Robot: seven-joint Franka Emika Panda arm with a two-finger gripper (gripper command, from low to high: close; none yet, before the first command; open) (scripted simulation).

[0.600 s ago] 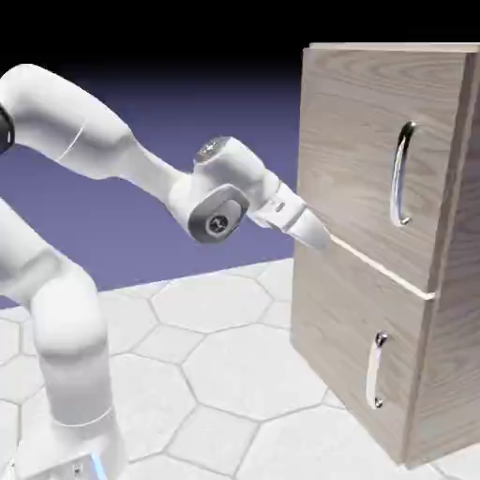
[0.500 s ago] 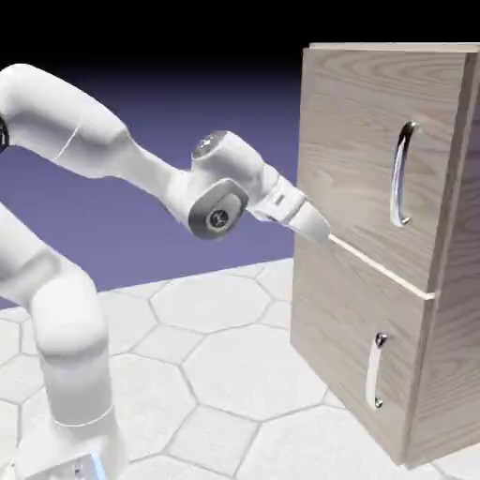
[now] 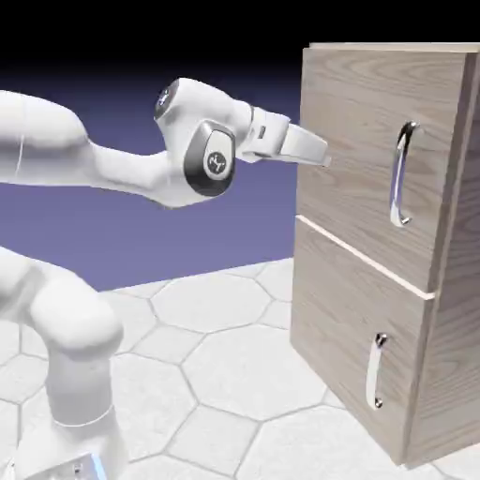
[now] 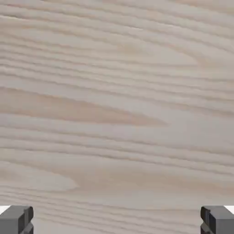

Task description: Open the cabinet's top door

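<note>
pale wood-grain top door, curved silver handle, closed, open hand facing wood grain

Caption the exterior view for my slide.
Open Franka Panda gripper in front of the closed top door of a wood-grain cabinet, left of its curved silver handle.

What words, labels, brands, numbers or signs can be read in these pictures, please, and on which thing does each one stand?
No word, brand name or number can be read.
Round emblem on the arm's dark-rimmed joint cap: too small to read.
Mark on the upper joint cap: too small to read.
Small mark on the base: too small to read.
Cabinet: none visible.
</note>
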